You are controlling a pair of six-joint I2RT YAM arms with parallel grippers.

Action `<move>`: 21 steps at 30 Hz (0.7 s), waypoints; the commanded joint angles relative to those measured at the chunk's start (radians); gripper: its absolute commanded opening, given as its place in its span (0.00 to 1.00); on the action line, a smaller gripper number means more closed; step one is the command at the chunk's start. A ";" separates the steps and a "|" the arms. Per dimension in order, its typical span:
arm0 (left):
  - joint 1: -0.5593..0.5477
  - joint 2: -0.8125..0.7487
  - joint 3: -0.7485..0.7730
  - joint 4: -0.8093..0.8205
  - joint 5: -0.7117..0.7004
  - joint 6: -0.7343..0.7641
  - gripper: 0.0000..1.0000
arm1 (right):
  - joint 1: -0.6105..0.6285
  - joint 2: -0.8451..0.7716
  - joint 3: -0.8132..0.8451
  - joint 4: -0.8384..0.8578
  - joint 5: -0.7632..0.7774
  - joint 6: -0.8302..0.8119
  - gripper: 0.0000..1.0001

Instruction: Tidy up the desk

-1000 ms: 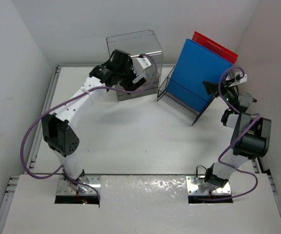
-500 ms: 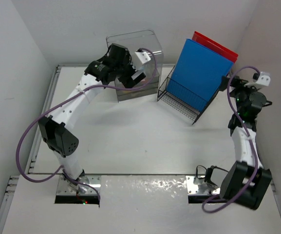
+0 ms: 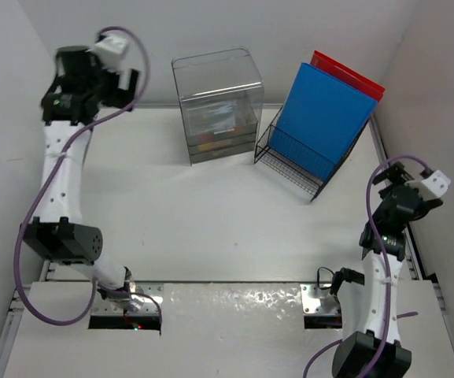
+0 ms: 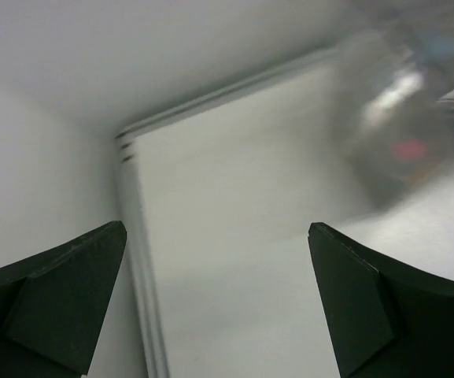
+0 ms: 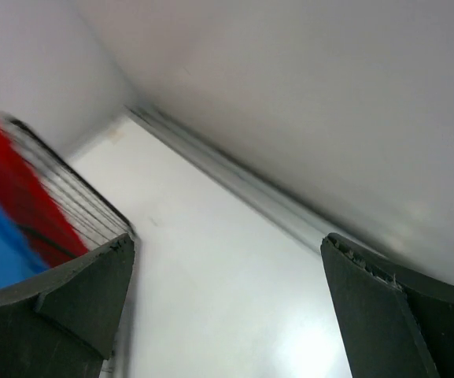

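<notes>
Surface (image 3: 211,220): white, fills the middle of the top view.
Left end effector (image 4: 217,236): fingers spread wide, empty, upper left of the top view.
Right end effector (image 5: 227,244): fingers spread wide, empty, right edge.
Clear drawer box (image 3: 217,102): top centre.
Wire rack (image 3: 289,161): upper right, holding blue folder (image 3: 321,118) and red folder (image 3: 356,77).

A clear plastic drawer box (image 3: 217,102) stands far centre; just right, a black wire rack (image 3: 288,164) holds a flat blue folder (image 3: 321,118) and a flat red folder (image 3: 352,76).
</notes>
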 commanded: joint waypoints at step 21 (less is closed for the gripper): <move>0.226 -0.057 -0.898 0.683 -0.254 -0.327 1.00 | -0.003 0.296 -0.091 -0.245 0.254 0.480 0.99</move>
